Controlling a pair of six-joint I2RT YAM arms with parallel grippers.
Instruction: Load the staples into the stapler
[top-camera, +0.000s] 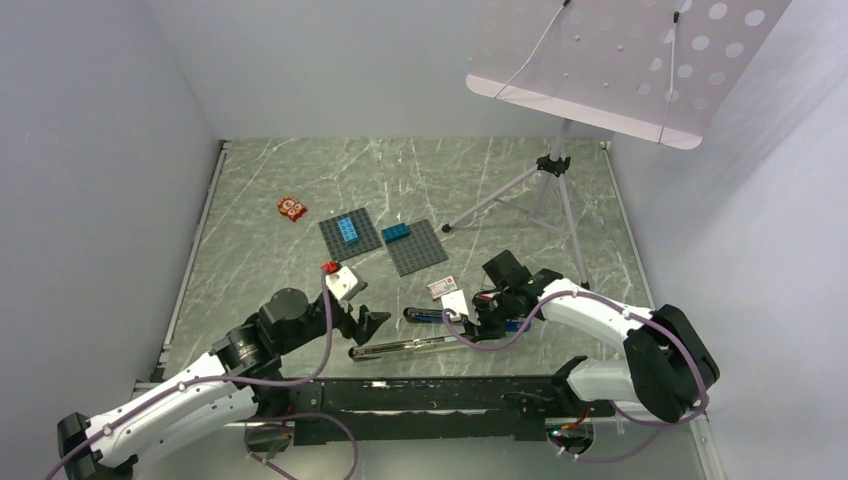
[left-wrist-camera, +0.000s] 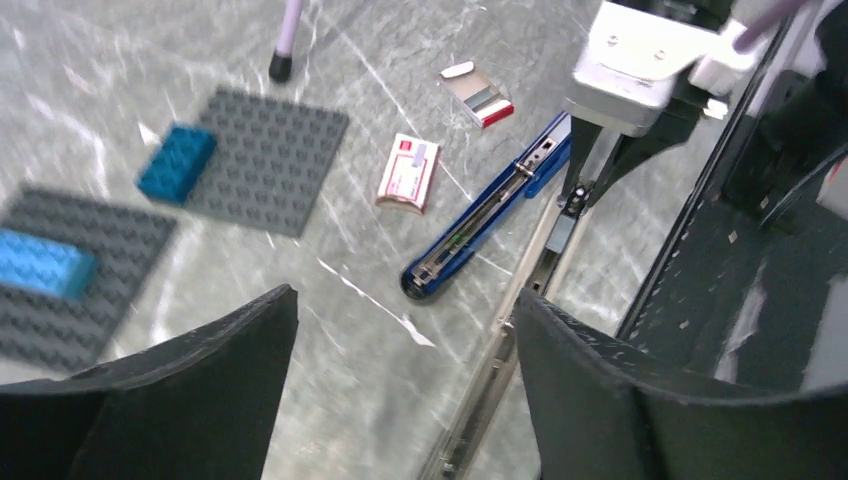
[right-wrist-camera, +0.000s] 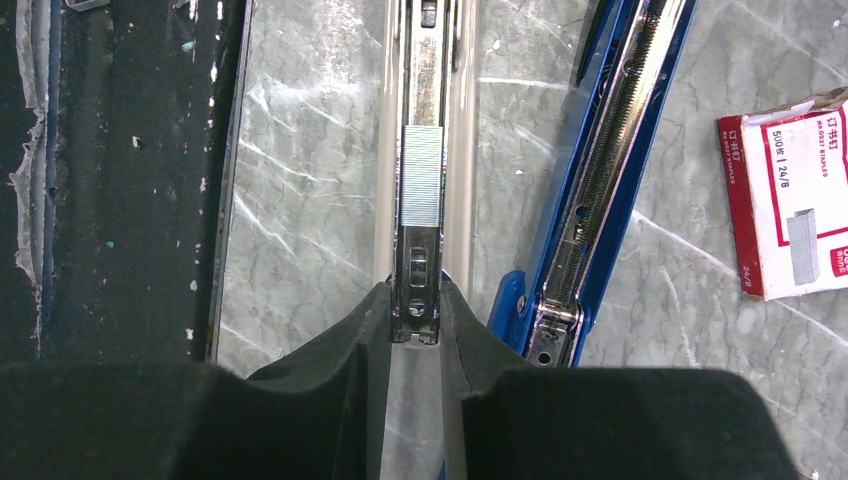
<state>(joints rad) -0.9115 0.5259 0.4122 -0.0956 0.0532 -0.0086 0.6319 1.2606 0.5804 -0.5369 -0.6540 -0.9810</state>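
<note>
The stapler lies opened out flat. A second, blue stapler (top-camera: 440, 316) (right-wrist-camera: 600, 170) (left-wrist-camera: 490, 210) lies beside its silver magazine rail (top-camera: 410, 348) (left-wrist-camera: 510, 340). A silver strip of staples (right-wrist-camera: 421, 175) sits in the rail's channel. My right gripper (right-wrist-camera: 416, 300) (top-camera: 478, 322) is shut on the near end of the rail. The white staple box with red print (right-wrist-camera: 795, 205) (top-camera: 441, 288) (left-wrist-camera: 408, 172) lies beside the stapler, and its grey tray with a red end (left-wrist-camera: 480, 95) lies near it. My left gripper (left-wrist-camera: 405, 380) (top-camera: 372, 322) is open and empty above the rail's far end.
Two grey baseplates (top-camera: 350, 240) (top-camera: 418, 250) carrying blue bricks lie behind the stapler. An orange-red tile (top-camera: 292, 208) lies at the back left. A tripod stand (top-camera: 540, 190) stands at the back right. A black bar (top-camera: 430, 395) runs along the near table edge.
</note>
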